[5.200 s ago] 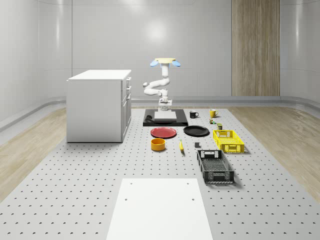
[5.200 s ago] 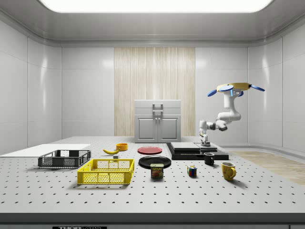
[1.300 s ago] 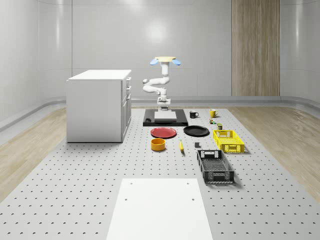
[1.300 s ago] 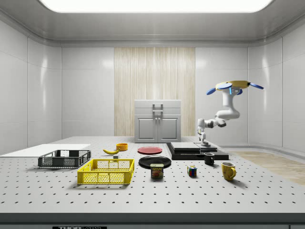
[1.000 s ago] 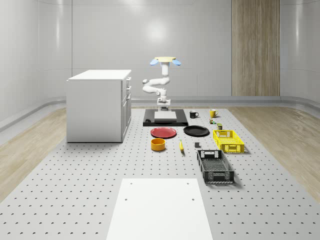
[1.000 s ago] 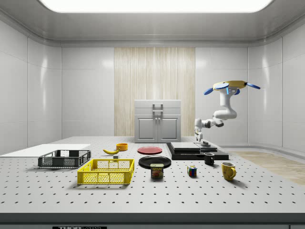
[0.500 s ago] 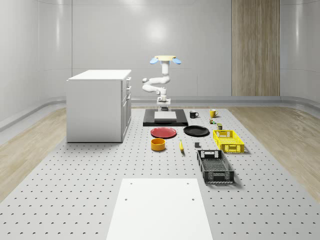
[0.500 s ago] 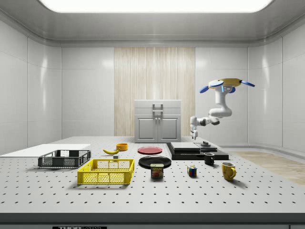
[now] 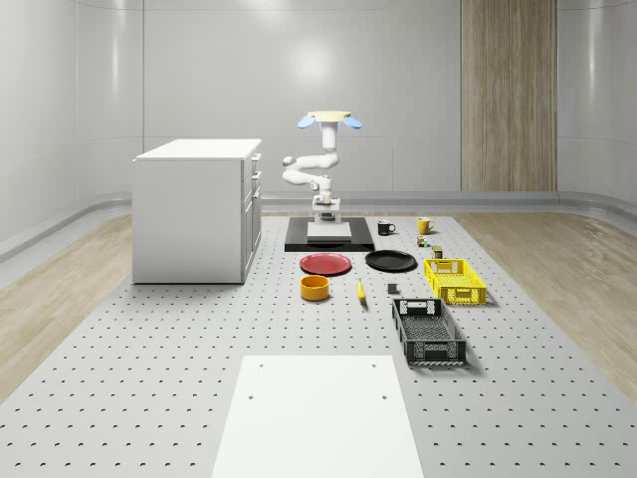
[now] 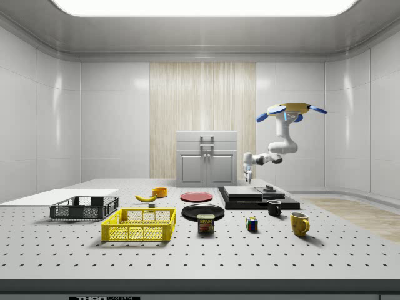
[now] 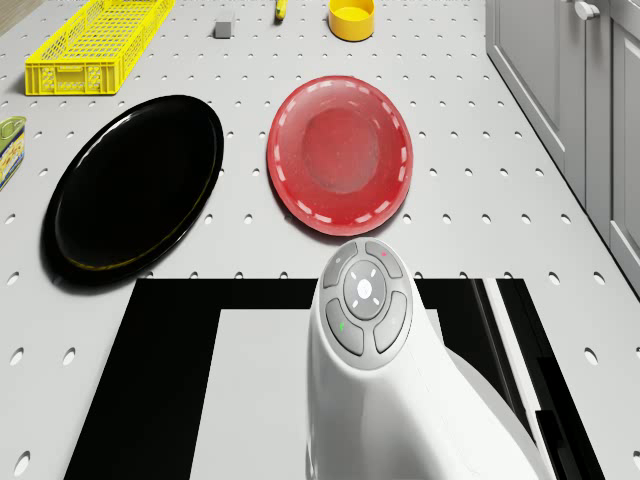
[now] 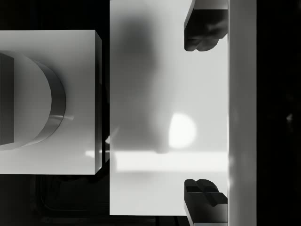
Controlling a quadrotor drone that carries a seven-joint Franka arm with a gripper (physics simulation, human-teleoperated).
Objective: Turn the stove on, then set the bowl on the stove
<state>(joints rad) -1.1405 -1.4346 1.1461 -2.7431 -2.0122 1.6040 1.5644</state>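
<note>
I've lifted the gripper clear of the stove since a second ago; the drone has drifted toward the side view's left, hovering above the stove's far side; fingers spread wide, holding nothing; so I judge the switch pressed; the bowl sits beyond the red plate, well apart.

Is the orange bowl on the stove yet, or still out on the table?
Still on the table: the bowl sits upright near the red plate, apart from the stove.
</note>
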